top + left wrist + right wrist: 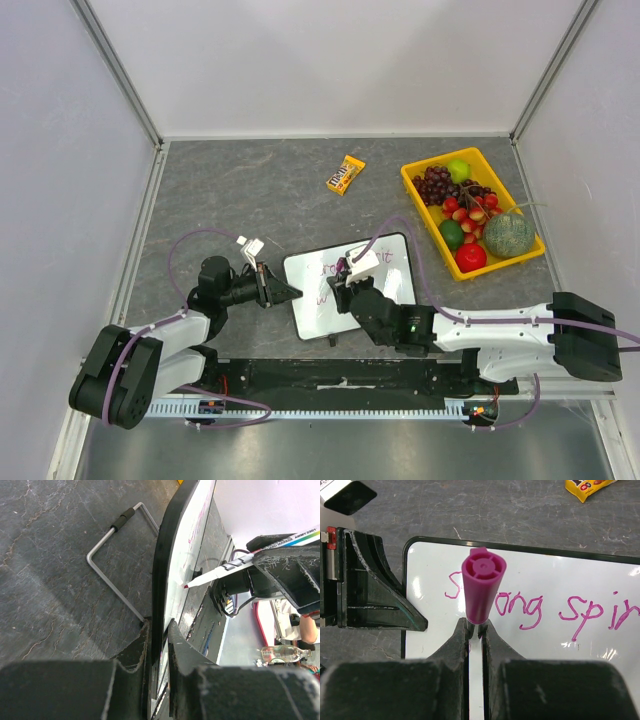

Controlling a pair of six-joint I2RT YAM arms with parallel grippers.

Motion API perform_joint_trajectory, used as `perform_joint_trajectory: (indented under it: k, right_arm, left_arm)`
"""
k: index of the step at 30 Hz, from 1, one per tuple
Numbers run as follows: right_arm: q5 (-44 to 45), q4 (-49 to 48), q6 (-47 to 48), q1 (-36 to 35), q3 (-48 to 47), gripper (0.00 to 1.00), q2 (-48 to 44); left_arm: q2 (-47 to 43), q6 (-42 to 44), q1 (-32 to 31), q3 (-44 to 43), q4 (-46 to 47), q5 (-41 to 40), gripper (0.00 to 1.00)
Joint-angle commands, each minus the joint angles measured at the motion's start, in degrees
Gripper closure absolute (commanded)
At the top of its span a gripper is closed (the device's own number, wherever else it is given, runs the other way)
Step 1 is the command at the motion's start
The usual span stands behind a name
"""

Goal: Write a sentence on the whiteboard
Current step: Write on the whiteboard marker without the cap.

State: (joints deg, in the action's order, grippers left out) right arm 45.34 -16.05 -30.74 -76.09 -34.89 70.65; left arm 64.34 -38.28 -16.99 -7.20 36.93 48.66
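We see the whiteboard [395,285] on the grey table [250,190], with a pink sentence [545,612] on it. Our left gripper [160,640] pinches its left edge. Our right gripper [475,628] squeezes a pink marker [482,587], tip touching the board. A yellow fruit tray [425,200] sits well apart.

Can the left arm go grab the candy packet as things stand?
Probably not yet: the left gripper is shut on the whiteboard at its left edge. It would have to let go first. Otherwise only bare table seems to lie between it and the candy packet.
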Motion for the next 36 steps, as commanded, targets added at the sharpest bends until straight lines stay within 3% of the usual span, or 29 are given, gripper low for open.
perform_joint_trajectory:
  k: [1, 13, 36]
  right_arm:
    - [1.9, 0.2, 1.6, 0.5, -2.8, 1.00, -0.5]
    - [0.0, 1.9, 0.9, 0.5, -1.0, 1.00, -6.1]
    - [-0.2, 0.9, -2.7, 1.1, 2.6, 1.00, -1.9]
  left_arm:
    - [-0.3, 2.3, 0.2, 0.9, -3.2, -3.1, 0.98]
    - [-0.3, 2.3, 0.2, 0.9, -3.4, -3.1, 0.98]
    - [-0.2, 2.3, 0.2, 0.8, -3.3, -3.2, 0.98]
